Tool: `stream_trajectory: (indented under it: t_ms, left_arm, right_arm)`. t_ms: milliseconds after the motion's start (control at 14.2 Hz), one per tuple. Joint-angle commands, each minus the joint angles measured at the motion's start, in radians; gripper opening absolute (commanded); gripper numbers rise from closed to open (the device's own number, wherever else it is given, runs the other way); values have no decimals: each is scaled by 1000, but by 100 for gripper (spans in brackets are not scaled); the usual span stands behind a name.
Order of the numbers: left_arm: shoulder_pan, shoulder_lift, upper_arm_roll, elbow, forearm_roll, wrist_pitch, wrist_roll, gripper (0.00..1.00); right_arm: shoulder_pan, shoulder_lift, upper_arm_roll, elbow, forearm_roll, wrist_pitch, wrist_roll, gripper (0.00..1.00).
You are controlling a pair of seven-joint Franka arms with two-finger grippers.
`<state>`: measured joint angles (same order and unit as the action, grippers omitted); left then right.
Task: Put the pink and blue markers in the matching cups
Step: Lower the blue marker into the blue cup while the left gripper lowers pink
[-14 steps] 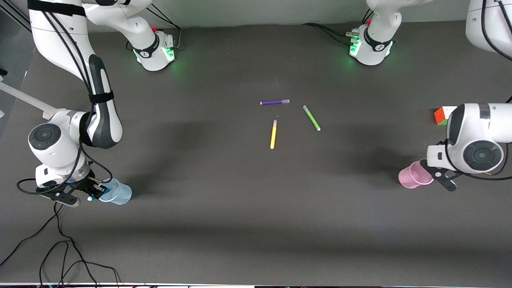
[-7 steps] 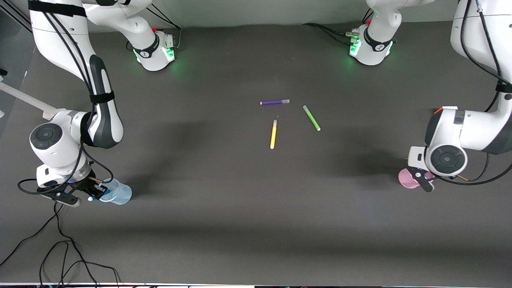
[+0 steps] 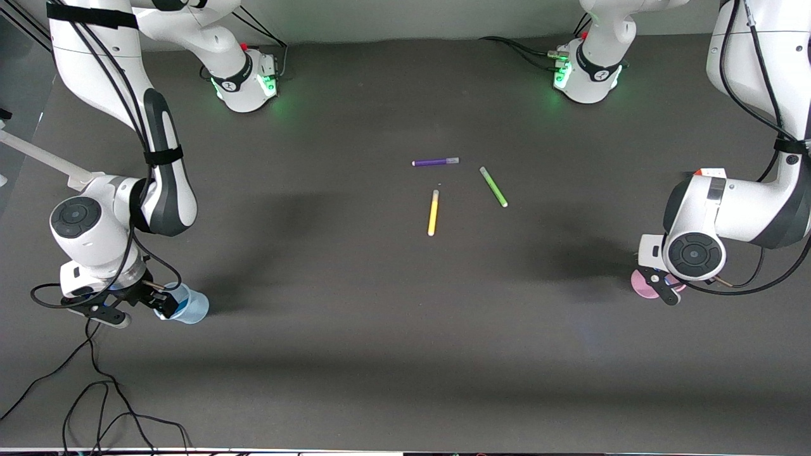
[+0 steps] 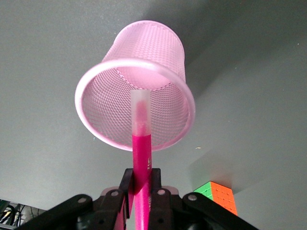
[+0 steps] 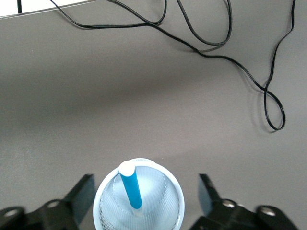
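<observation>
My left gripper (image 4: 142, 191) is shut on the pink marker (image 4: 142, 148), whose pale cap points into the mouth of the pink cup (image 4: 136, 86). From the front, the left gripper (image 3: 662, 286) hangs over the pink cup (image 3: 642, 283) and hides most of it. The blue marker (image 5: 130, 189) leans inside the blue cup (image 5: 165, 203), white end up. My right gripper (image 5: 145, 194) is open, with one finger on each side of that cup and touching nothing. In the front view the right gripper (image 3: 159, 303) sits just over the blue cup (image 3: 192, 308).
A purple marker (image 3: 435, 162), a green marker (image 3: 493, 186) and a yellow marker (image 3: 433, 213) lie mid-table. A colour cube (image 4: 218, 195) stands near the pink cup. Black cables (image 5: 230, 52) trail near the blue cup, by the table edge closest to the front camera.
The right gripper opened and let the blue marker go into the blue cup. The left arm shifted a little with the pink marker and now sits over the pink cup.
</observation>
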<state>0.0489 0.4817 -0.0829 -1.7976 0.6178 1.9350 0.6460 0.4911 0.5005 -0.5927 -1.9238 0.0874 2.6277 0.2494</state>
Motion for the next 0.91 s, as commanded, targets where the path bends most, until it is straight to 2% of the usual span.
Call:
stream_trajectory:
  t_ms: [0,70,140,351,632,842]
  left_arm:
    - [-11,5,5,14,20,-13,-31,33]
    - [-12,5,5,15,20,-13,-31,39]
    - [-11,5,3,15,20,-13,-31,50]
    - [-12,2,2,18,17,-14,-31,57]
    - [-27,-58,-6,95,0,-30,-26,57]
    - [-35,-77,-75,268,-45,-218,-25,57]
  right_arm:
    - [12,-23,-4,-1,11,-56,7,100]
    - [12,-39,-2,5,11,-86,7,100]
    - [12,-54,2,8,11,-124,5,100]
    - [14,-121,4,44,6,-300,-43,100]
    - [15,-200,7,181,8,-648,-127,100]
    - [15,-250,17,296,8,-840,-128,100]
